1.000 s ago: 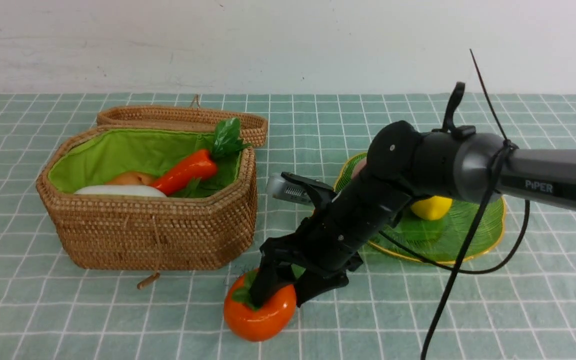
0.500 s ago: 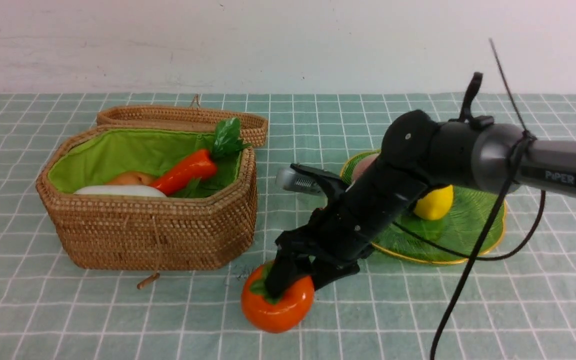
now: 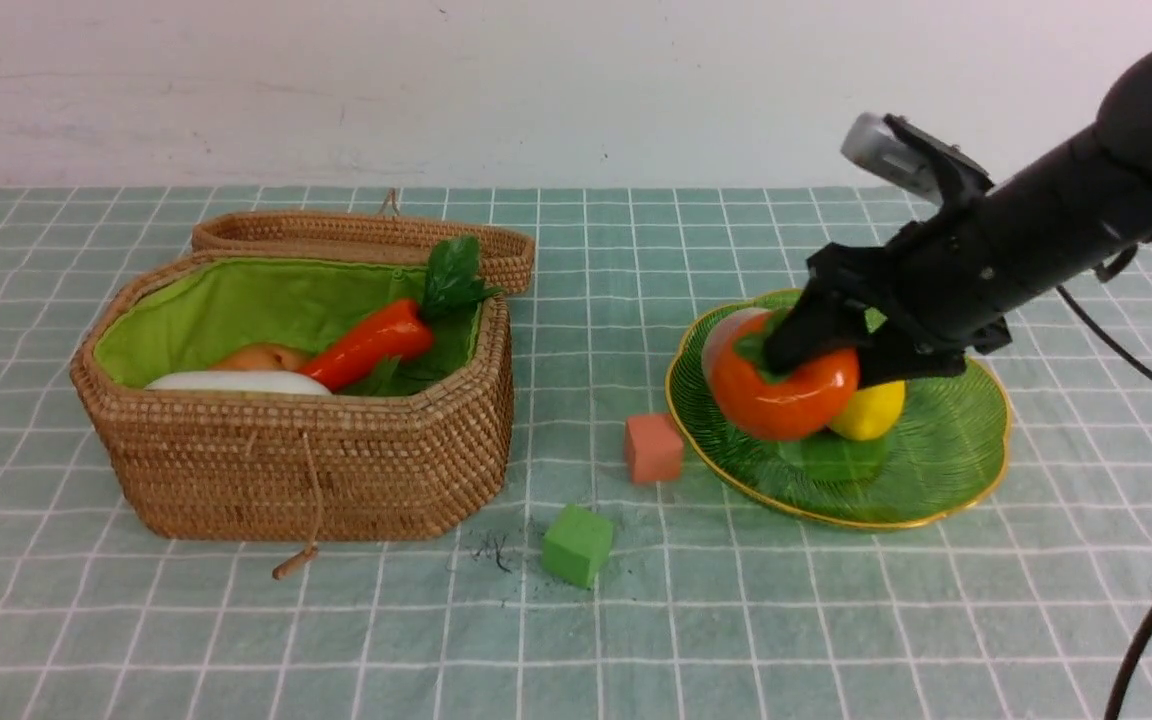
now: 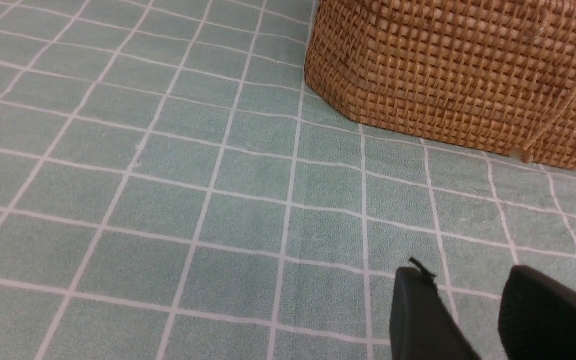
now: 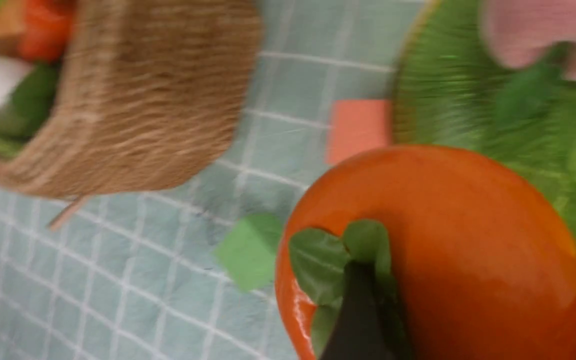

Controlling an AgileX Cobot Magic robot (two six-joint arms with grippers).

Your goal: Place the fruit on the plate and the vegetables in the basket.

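Observation:
My right gripper [image 3: 821,375] is shut on the glossy orange persimmon [image 3: 781,400], one finger [image 5: 358,310] lying over its green calyx. It holds the fruit over the left part of the green plate [image 3: 946,470]. The yellow lemon [image 3: 878,412] lies on the plate right beside it, and the pink peach [image 3: 721,335] shows partly behind it. In the wicker basket [image 3: 316,470] lie the carrot [image 3: 371,345] and the white radish [image 3: 236,382]. My left gripper [image 4: 465,280] shows only in the left wrist view, open over bare cloth near the basket [image 4: 458,75].
An orange cube [image 3: 653,448] sits just left of the plate's rim. A green cube [image 3: 576,545] lies nearer me, right of the basket's front corner. The basket's lid [image 3: 366,235] lies open behind it. A black cable hangs at the far right.
The right gripper has lifted the persimmon off the cloth in front of the basket and carried it up and right to the plate. Both cubes are now uncovered.

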